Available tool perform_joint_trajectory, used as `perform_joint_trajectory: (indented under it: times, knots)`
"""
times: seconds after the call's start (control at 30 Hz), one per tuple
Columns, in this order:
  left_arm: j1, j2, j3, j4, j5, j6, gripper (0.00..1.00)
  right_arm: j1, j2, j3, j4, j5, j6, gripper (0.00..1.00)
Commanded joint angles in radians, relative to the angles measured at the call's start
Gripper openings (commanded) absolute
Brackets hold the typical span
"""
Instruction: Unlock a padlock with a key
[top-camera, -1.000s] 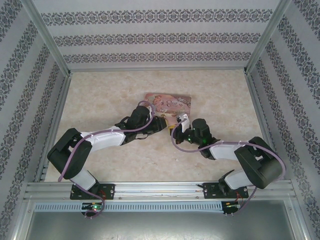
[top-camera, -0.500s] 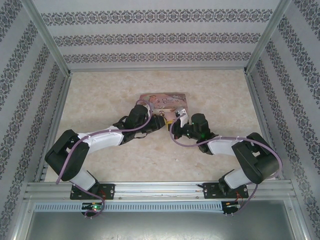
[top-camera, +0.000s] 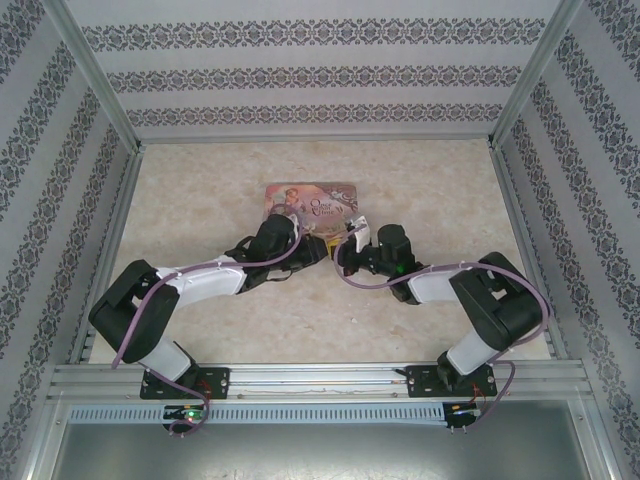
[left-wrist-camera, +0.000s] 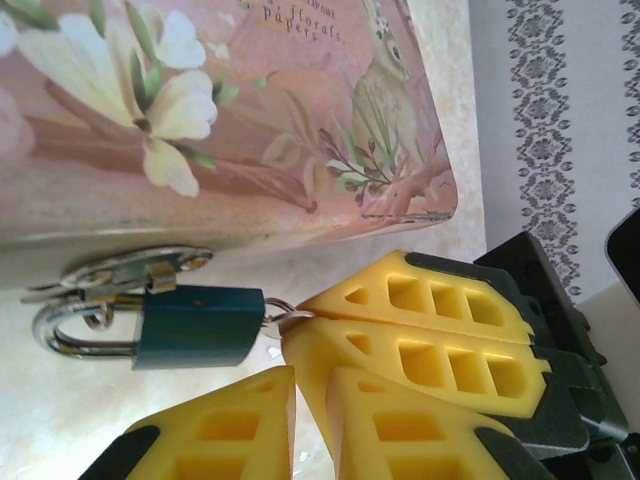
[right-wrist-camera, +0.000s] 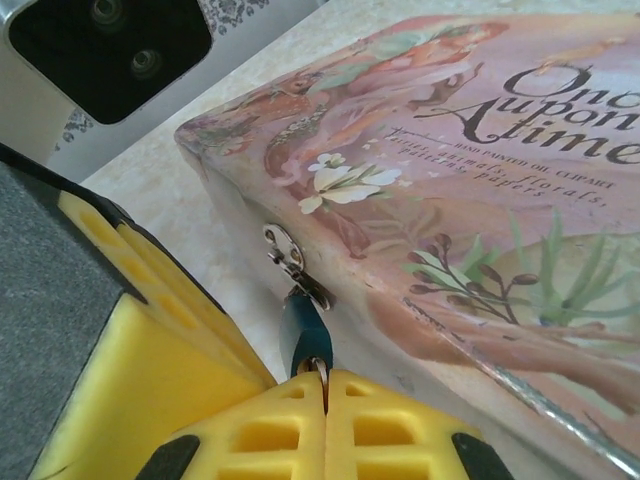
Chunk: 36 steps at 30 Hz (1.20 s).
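Marbled tabletop lies under both arms. Nearest, the left gripper is almost closed, a thin gap left, gripping nothing visible. Just past its tips the right gripper pinches tight on the key at the base of the padlock. Beyond, the shackle hangs in the hasp of the pink box. With the body unheld, twisting may just swing the padlock, or the key may slip.

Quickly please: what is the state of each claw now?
Left claw: slightly open, holding nothing.
Right claw: closed on the key at the padlock.
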<state>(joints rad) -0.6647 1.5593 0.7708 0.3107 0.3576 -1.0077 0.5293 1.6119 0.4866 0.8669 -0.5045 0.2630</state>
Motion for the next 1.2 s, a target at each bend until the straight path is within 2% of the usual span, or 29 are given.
perform_joint_trajectory:
  times: [0.0, 0.1, 0.47, 0.73, 0.87, 1.17]
  knots:
    - [-0.011, -0.039, -0.016, 0.053, 0.093, -0.009, 0.18, 0.028, 0.067, -0.014, 0.135, -0.034, 0.023, 0.00]
    - [0.000, -0.085, -0.033, 0.024, 0.076, 0.002, 0.20, 0.036, 0.131, -0.035, 0.193, -0.034, 0.056, 0.00]
    - [0.059, -0.311, -0.197, -0.029, -0.052, -0.014, 0.43, 0.055, 0.252, -0.048, 0.274, -0.033, 0.124, 0.00]
    - [0.060, -0.389, -0.444, 0.282, -0.187, -0.138, 0.52, 0.055, 0.229, -0.049, 0.284, -0.036, 0.258, 0.00]
    - [0.060, -0.380, -0.507, 0.399, -0.210, -0.161, 0.56, 0.059, 0.223, -0.048, 0.291, -0.037, 0.348, 0.00]
    - [0.060, -0.216, -0.580, 0.730, -0.206, -0.276, 0.62, 0.078, 0.208, -0.036, 0.265, -0.036, 0.465, 0.00]
